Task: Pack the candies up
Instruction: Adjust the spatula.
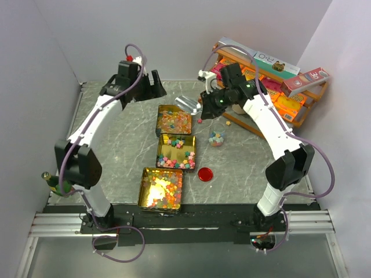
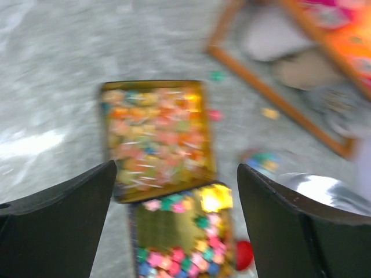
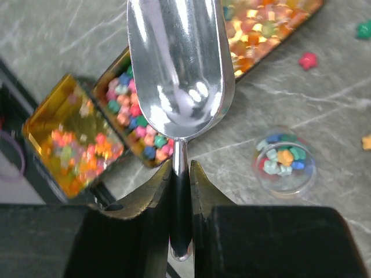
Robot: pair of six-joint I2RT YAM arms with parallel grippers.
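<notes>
The candies fill three gold tins in a row: far (image 1: 174, 120), middle (image 1: 176, 151) and near (image 1: 162, 189). More candies lie in a small clear cup (image 1: 217, 139) (image 3: 284, 159), and a few are loose on the table (image 3: 307, 59). My right gripper (image 1: 210, 103) (image 3: 181, 168) is shut on the handle of an empty metal scoop (image 1: 188, 104) (image 3: 177, 63), held above the table between the tins and the cup. My left gripper (image 1: 152, 87) (image 2: 177, 168) hangs open and empty above the back of the table. Its blurred view looks down on the far tin (image 2: 156, 136) and the middle tin (image 2: 179, 237).
A red round lid (image 1: 204, 174) (image 2: 243, 255) lies right of the near tins. An orange rack (image 1: 278, 87) (image 2: 272, 92) with cardboard boxes stands at the back right. A green bottle (image 1: 52, 182) sits by the left arm's base.
</notes>
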